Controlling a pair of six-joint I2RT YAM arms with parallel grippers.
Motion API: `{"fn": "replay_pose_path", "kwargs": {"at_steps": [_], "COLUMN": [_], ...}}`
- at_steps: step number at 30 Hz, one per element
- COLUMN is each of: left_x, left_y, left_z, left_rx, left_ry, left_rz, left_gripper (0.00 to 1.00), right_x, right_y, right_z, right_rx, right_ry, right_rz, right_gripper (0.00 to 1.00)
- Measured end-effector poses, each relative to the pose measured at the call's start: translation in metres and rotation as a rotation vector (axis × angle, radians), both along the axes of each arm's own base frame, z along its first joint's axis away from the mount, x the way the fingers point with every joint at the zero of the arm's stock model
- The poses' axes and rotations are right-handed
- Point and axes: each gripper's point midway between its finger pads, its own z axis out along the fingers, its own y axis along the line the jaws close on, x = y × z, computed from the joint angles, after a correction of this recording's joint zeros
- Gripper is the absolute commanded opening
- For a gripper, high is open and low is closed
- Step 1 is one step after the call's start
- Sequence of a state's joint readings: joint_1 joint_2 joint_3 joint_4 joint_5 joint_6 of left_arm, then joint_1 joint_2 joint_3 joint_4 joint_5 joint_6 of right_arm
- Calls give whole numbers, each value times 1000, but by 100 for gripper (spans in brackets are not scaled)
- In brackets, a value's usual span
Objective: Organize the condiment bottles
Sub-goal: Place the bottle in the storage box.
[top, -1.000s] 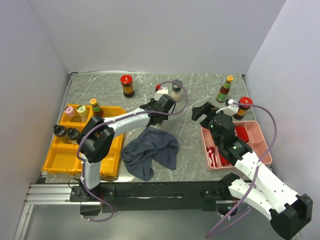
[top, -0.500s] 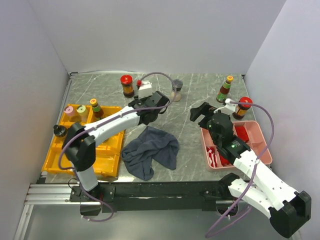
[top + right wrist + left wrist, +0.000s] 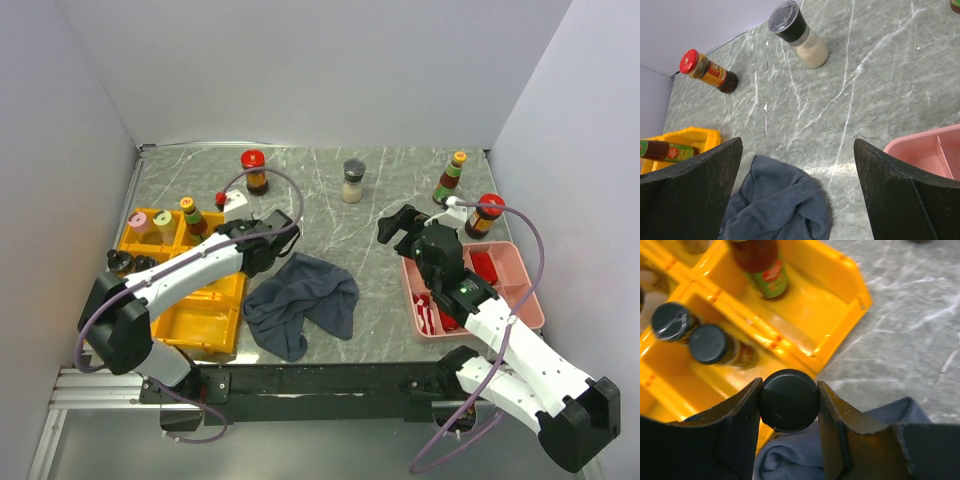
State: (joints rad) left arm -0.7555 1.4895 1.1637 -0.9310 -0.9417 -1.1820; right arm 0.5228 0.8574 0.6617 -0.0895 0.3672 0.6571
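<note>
My left gripper (image 3: pixel 789 384) is shut on the black cap of a condiment bottle (image 3: pixel 789 400), which hangs over the right edge of the yellow tray (image 3: pixel 840 300) and the dark cloth (image 3: pixel 805 455). From above, the left gripper (image 3: pixel 258 245) is between tray and cloth. In the tray stand a green-labelled bottle (image 3: pixel 762 265), two black-capped jars (image 3: pixel 710 343), a pink-capped jar (image 3: pixel 138 225) and a pale-green-capped jar (image 3: pixel 163 222). On the table stand a red-capped jar (image 3: pixel 253 170), a dark-capped shaker (image 3: pixel 353 180), an orange-capped bottle (image 3: pixel 451 177) and another red-capped jar (image 3: pixel 485 213). My right gripper (image 3: pixel 398 225) hangs open and holds nothing.
The dark grey cloth (image 3: pixel 300 300) lies crumpled at the table's front middle. A pink tray (image 3: pixel 520 265) with red items sits at the right under my right arm. Walls close in the table at left, back and right.
My left gripper has carried the black-capped bottle from the back middle of the table leftward and nearer, to the yellow tray's right edge. The right arm has barely moved.
</note>
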Motion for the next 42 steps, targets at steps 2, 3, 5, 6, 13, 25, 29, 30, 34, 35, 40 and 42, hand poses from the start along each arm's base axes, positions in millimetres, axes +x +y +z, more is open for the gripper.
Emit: {"fn": "replay_pose_path", "kwargs": {"at_steps": [2, 3, 5, 6, 13, 25, 29, 30, 34, 35, 40, 42], "left_x": [-7, -10, -14, -16, -20, -25, -22, -21, -17, -16, -16, -17], "left_y": [9, 14, 21, 25, 39, 52, 59, 59, 54, 53, 52, 53], "left_z": [-3, -4, -4, -4, -7, -35, -39, -40, -41, -41, -47, -51], "left_rx": [-1, -4, -7, -9, -5, -64, -100, -102, -114, -117, -102, -94], "left_ry": [1, -1, -5, -7, -22, -22, -29, -28, -31, -31, -12, 0], "left_rz": [21, 31, 44, 55, 99, 84, 83, 79, 55, 51, 51, 56], "left_gripper": [1, 1, 1, 1, 1, 24, 39, 45, 55, 55, 64, 64], "right_x": [0, 0, 0, 1, 1, 1, 1, 1, 1, 1, 1, 1], "right_y": [1, 1, 2, 2, 3, 4, 4, 4, 4, 4, 4, 4], "right_z": [0, -1, -2, -3, -5, -7, -7, -7, -7, -7, -7, -8], "right_rx": [0, -1, -2, -3, -6, -8, -9, -9, -9, -10, -10, -11], "right_ry": [1, 3, 8, 10, 16, 22, 22, 22, 22, 22, 22, 23], "right_rz": [3, 3, 6, 9, 12, 14, 15, 15, 17, 17, 18, 18], "right_gripper": [100, 100, 100, 100, 100, 100, 100, 100, 100, 100, 100, 100]}}
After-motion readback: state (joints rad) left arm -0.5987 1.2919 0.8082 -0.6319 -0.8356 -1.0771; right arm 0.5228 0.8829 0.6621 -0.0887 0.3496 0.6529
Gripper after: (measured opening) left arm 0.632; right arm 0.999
